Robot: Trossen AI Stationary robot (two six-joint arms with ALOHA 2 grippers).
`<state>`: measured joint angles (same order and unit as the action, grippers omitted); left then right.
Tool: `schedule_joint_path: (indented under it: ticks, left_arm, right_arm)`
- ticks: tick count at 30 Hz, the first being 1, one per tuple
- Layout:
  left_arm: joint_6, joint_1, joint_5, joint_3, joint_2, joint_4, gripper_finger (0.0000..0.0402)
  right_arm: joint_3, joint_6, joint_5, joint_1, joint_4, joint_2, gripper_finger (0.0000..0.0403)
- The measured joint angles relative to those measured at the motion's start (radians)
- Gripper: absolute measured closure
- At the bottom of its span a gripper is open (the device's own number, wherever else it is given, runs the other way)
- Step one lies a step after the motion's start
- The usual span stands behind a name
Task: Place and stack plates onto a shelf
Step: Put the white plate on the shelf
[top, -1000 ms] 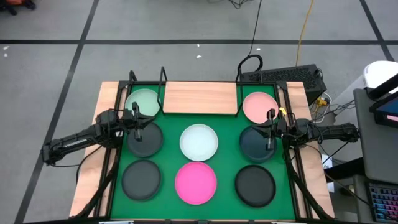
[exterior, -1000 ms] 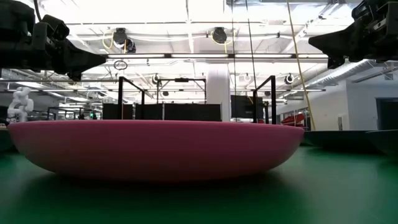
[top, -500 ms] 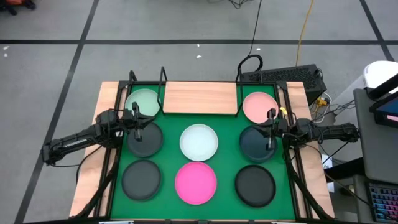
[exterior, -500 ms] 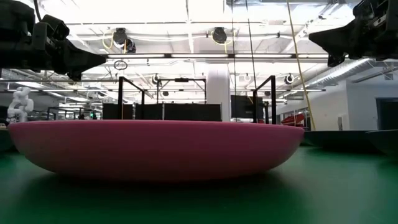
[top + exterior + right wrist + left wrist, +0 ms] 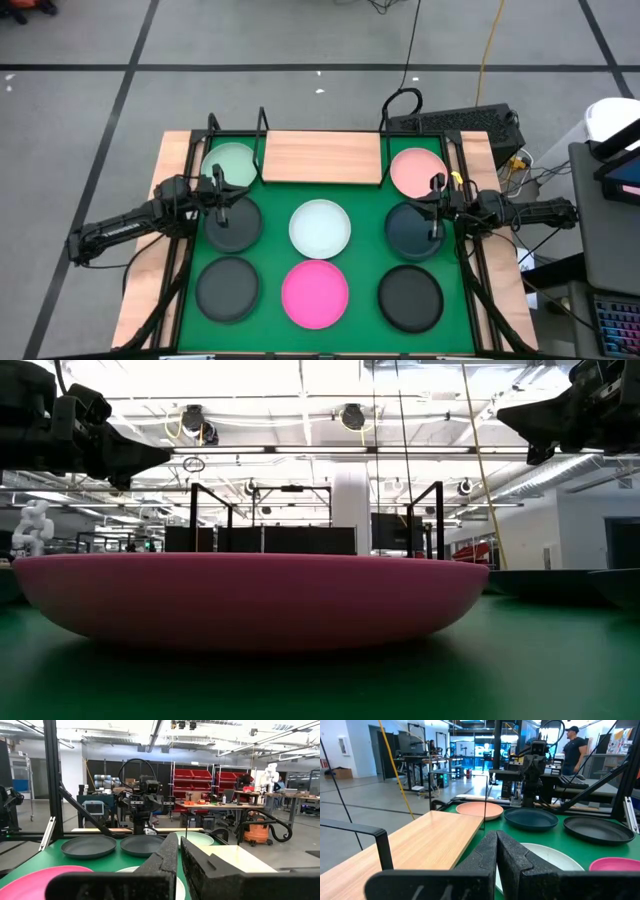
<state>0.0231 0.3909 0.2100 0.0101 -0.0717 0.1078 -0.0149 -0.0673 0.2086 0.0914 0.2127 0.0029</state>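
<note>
Eight plates lay on the green mat (image 5: 365, 200) in the high view: one mint (image 5: 229, 163) at upper left, one pink (image 5: 417, 171) at upper right, one white (image 5: 320, 228) in the centre, one magenta (image 5: 315, 293) at bottom centre, and four dark ones (image 5: 233, 224) (image 5: 415, 230) (image 5: 227, 289) (image 5: 410, 298). One shelf (image 5: 322, 157) sat at the top centre between mint and pink, its long axis running left to right across the frame, with black uprights at its ends. The left hand (image 5: 222, 195) hung over the left middle dark plate, fingers (image 5: 485, 857) pressed together. The right hand (image 5: 434, 200) hung over the right middle dark plate, fingers (image 5: 167, 855) also together. In the low view the magenta plate hid most of the worktop, and both hands were cut off by the frame's upper corners.
</note>
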Motion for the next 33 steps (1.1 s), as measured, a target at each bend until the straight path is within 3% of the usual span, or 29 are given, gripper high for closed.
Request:
schedule_joint_path:
  ticks: [16,23,27,33]
  left_arm:
    - [0.000,0.000,0.000,0.000,0.000,0.000,0.0392]
    - [0.000,0.000,0.000,0.000,0.000,0.000,0.0392]
    - [0.000,0.000,0.000,0.000,0.000,0.000,0.0392]
    - [0.000,0.000,0.000,0.000,0.000,0.000,0.0392]
  right_arm:
    - [0.000,0.018,0.005,0.000,0.000,0.000,0.0394]
    - [0.000,0.157,0.212,0.000,0.000,0.000,0.0394]
    - [0.000,0.125,0.215,0.000,0.022,0.000,0.0394]
    - [-0.001,0.069,0.243,0.000,0.209,0.000,0.0394]
